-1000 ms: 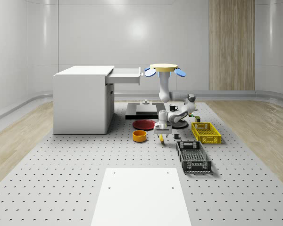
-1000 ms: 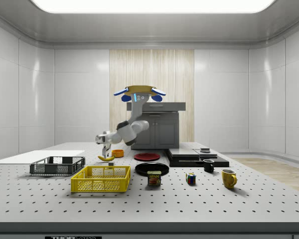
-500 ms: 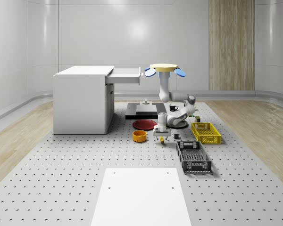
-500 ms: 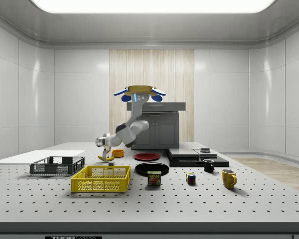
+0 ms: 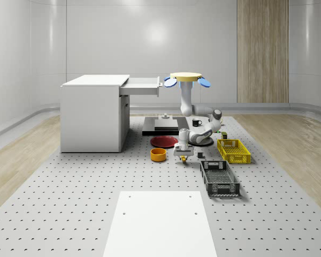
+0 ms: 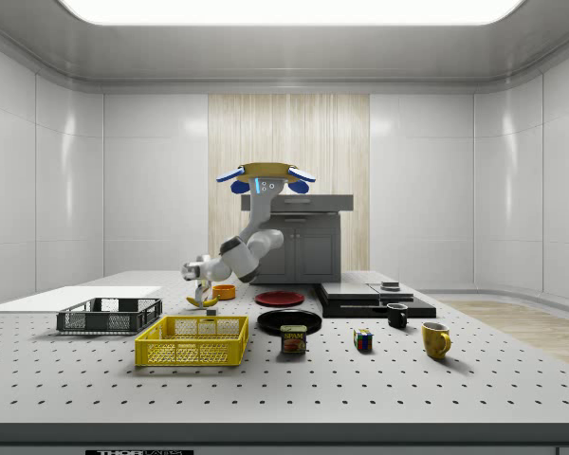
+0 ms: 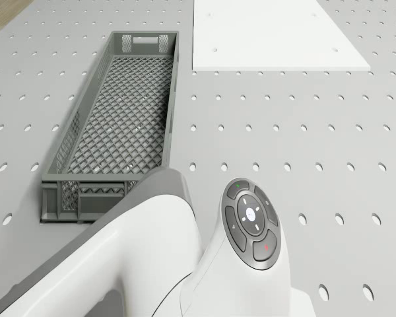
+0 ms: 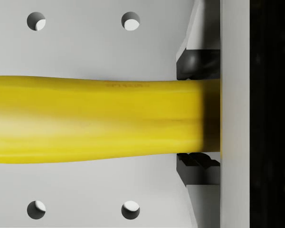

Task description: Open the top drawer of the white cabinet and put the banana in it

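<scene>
Closed on the banana [image 8: 95, 118], by the wrist view: one finger pad [image 8: 194, 61] pressed to each flank of the fruit, no gap showing, end effector [image 6: 202, 297] pointing straight down at the table [image 5: 69, 187]. Gripped across the narrow width, and seemingly toward one end rather than mid-length, so expect the long free part to sag or swing. Cannot tell whether lifted clear of the table yet.

Best done by rising straight up first, slowly, keeping the squeeze firm but not crushing. Worth gaining height before any sideways travel: orange bowl [image 5: 158, 155] just beside on the whole-scene view's left, grey crate [image 5: 219, 178] and yellow crate [image 5: 233, 150] near on its right.

Overhead, the drone [image 5: 185, 77] hovering, arm folded down beneath it. Farther off, top drawer [image 5: 142, 85] of the white cabinet [image 5: 91, 115] already pulled out. Carry above its front edge, then lower in and release.
</scene>
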### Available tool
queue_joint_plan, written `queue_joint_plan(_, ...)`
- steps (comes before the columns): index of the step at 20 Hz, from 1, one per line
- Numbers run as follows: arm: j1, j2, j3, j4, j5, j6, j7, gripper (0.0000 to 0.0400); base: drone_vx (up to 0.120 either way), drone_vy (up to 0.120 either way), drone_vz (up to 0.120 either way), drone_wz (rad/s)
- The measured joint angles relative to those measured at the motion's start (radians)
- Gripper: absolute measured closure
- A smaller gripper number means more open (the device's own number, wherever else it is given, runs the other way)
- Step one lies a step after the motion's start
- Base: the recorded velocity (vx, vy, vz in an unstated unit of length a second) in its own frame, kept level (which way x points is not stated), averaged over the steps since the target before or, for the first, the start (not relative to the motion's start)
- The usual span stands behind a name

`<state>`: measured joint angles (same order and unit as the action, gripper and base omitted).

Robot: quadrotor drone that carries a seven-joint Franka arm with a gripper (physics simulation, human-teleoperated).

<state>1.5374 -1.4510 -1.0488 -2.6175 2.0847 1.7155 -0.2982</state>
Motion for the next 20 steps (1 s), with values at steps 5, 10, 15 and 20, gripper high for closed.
queue_joint_plan(5, -0.007, 0.008, -0.006, -0.005, -0.005, -0.009, 0.011, 0.0202, 0.000, 0.000, 0.000, 0.000)
queue_joint_plan(10, -0.023, 0.007, -0.048, -0.032, -0.042, -0.039, 0.022, 0.0202, 0.000, 0.000, 0.000, 0.000)
queue_joint_plan(15, -0.039, 0.006, -0.106, -0.062, -0.093, -0.073, 0.036, 0.0199, 0.000, 0.000, 0.080, 0.000)
queue_joint_plan(20, -0.046, 0.006, -0.140, -0.077, -0.124, -0.093, 0.043, 0.0199, 0.000, 0.000, 0.120, 0.000)
